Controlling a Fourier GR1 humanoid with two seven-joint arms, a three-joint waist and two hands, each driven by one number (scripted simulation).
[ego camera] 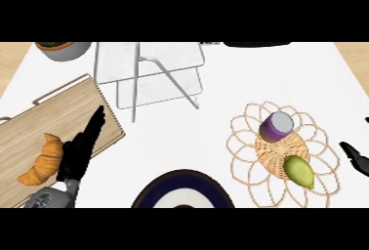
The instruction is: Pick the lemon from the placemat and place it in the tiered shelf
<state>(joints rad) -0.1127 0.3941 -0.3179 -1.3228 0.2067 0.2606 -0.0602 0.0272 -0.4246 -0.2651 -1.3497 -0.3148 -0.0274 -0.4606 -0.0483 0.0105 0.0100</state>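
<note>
At desk's (pixel 238 97) right edge, black right hand (pixel 355 157) near yellow-green oval lemon (pixel 299 172), presumably for pickup; left hand's (pixel 74 158) fingers (pixel 91 131) straight, together, idle.

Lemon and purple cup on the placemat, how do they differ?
The lemon is yellow-green; the cup is purple with a grey top. The lemon is oval with pointed ends and lies flat; the cup is round and stands upright. The lemon sits nearer the robot than the cup. Both rest on the placemat.

Bright, even light washes the white counter (pixel 173 141) pale.
</note>
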